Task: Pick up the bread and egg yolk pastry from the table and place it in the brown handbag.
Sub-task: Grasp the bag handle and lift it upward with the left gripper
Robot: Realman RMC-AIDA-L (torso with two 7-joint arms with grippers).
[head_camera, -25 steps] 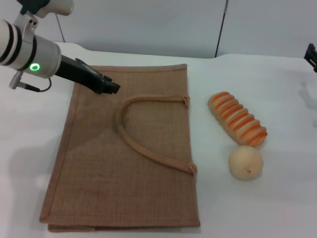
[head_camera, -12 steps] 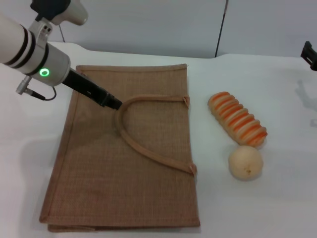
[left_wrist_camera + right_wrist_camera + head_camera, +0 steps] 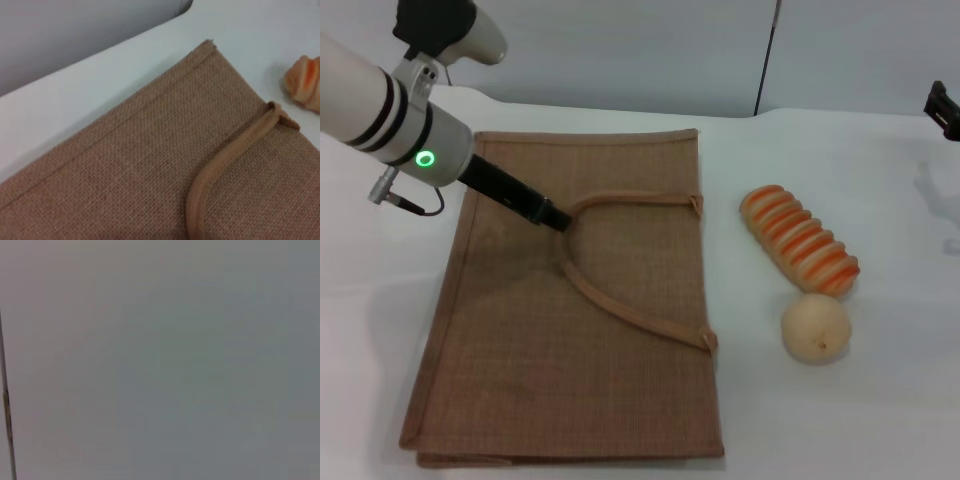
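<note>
**Left gripper at the bag handle; both foods untouched**

On the table (image 3: 880, 400), the brown handbag (image 3: 520, 380) lies flat, its mouth edge facing 3 o'clock toward the food. My left gripper (image 3: 557, 220) sits at the 9 o'clock bend of the upper handle (image 3: 620, 308), tip touching or just over the strap. I cannot tell whether its fingers are parted or closed; the wrist view shows only weave and handle (image 3: 210, 175), no fingers.

Judgement: the bag is flat, so nothing can go in until its mouth is lifted. Being at the handle fits that: raise the strap and the top panel opens toward the food.

My right gripper (image 3: 942, 108) is parked at the far 2 o'clock edge, barely in view; its state is not readable.

Count:
- Bread (image 3: 800, 240): one, at 3 o'clock of the bag, lying from 11 to 5 o'clock.
- Egg yolk pastry (image 3: 815, 327): one, just beside the bread's near end, possibly touching.
- Bags: one; one handle showing.

Neither food is in the bag.
</note>
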